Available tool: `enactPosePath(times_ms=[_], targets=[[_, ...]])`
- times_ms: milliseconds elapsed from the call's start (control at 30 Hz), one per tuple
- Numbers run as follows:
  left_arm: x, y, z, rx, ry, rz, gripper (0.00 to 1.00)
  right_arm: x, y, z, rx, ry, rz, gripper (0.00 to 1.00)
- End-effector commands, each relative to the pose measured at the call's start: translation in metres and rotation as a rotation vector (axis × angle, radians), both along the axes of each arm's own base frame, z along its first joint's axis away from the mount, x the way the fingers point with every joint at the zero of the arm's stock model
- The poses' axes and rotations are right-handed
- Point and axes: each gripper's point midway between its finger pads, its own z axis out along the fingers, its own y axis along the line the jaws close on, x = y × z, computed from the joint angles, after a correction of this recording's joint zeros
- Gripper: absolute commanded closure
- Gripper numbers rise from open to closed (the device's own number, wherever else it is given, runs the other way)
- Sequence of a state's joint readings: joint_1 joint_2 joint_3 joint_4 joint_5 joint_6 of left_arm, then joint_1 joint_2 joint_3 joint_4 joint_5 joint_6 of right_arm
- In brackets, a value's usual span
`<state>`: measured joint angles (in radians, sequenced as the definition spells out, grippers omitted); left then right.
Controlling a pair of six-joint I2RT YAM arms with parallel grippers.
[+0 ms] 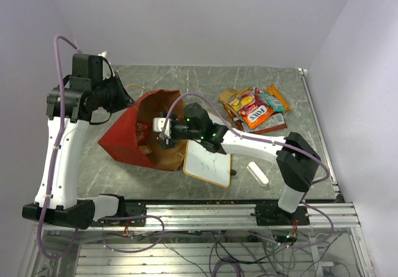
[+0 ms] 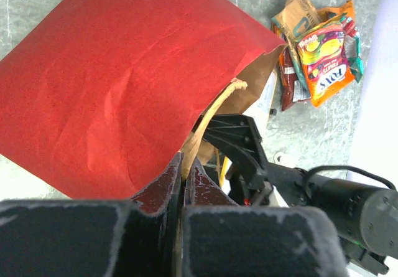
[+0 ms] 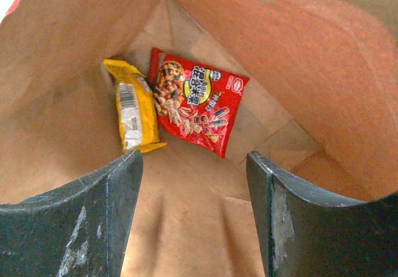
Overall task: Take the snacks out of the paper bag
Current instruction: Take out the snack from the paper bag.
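Note:
The red paper bag [image 1: 124, 139] lies on its side, its mouth open towards the right. My left gripper [image 2: 185, 165] is shut on the bag's upper rim by a string handle and holds the mouth up. My right gripper [image 3: 194, 165] is open and empty, reaching into the bag's mouth [image 1: 163, 132]. In the right wrist view, a red packet [image 3: 196, 99] and a yellow packet [image 3: 134, 112] lie side by side at the brown bottom of the bag [image 3: 74, 71], ahead of the fingertips and apart from them. Several more snacks [image 1: 256, 107] lie in a pile at the back right of the table.
A wood-framed small whiteboard [image 1: 208, 159] lies flat under my right forearm, just right of the bag. A white eraser block [image 1: 257, 173] lies near the front right. The snack pile also shows in the left wrist view [image 2: 320, 53].

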<state>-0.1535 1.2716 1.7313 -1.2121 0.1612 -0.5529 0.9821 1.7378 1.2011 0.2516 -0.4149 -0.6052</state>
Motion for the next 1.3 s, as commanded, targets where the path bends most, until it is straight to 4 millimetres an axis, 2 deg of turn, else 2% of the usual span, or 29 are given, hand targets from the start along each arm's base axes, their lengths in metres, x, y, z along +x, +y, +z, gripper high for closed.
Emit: enactPosePath(times_ms=[0,167,300,400,500,700,867,967,1067,1167,1267], targets=[[-0.004,0.003,0.017,0.008,-0.094,-0.012,0.93,0.008,0.022,0.008,0.054,-0.073,0.022,0.32],[-0.007,0.003,0.022,0.012,-0.133,-0.029,0.93,0.009,0.036,-0.021,0.028,-0.089,0.075,0.28],[-0.006,0.001,0.019,0.013,-0.122,-0.044,0.93,0.013,0.047,-0.035,0.019,-0.094,0.09,0.27],[-0.002,-0.002,0.02,0.004,-0.125,-0.058,0.93,0.021,0.053,-0.049,-0.005,-0.1,0.083,0.26],[0.0,-0.007,0.02,-0.01,-0.122,-0.079,0.93,0.026,0.06,-0.072,-0.054,-0.107,0.096,0.26],[0.004,-0.014,0.018,-0.038,-0.115,-0.098,0.93,0.04,0.074,-0.097,-0.093,-0.132,0.12,0.24],[0.009,-0.024,0.019,-0.101,-0.117,-0.104,0.93,0.053,0.081,-0.123,-0.201,-0.154,0.136,0.21],[0.009,-0.029,0.024,-0.132,-0.123,-0.11,0.93,0.064,0.09,-0.12,-0.178,-0.142,0.088,0.19],[0.006,-0.033,0.024,-0.148,-0.103,-0.13,0.93,0.064,0.1,-0.116,-0.101,-0.07,0.052,0.16],[0.0,-0.031,0.021,-0.118,-0.056,-0.158,0.93,0.056,0.114,-0.12,-0.092,-0.056,0.055,0.16],[-0.006,-0.031,0.022,-0.1,-0.028,-0.181,0.93,0.056,0.127,-0.131,-0.102,-0.073,0.022,0.15]])
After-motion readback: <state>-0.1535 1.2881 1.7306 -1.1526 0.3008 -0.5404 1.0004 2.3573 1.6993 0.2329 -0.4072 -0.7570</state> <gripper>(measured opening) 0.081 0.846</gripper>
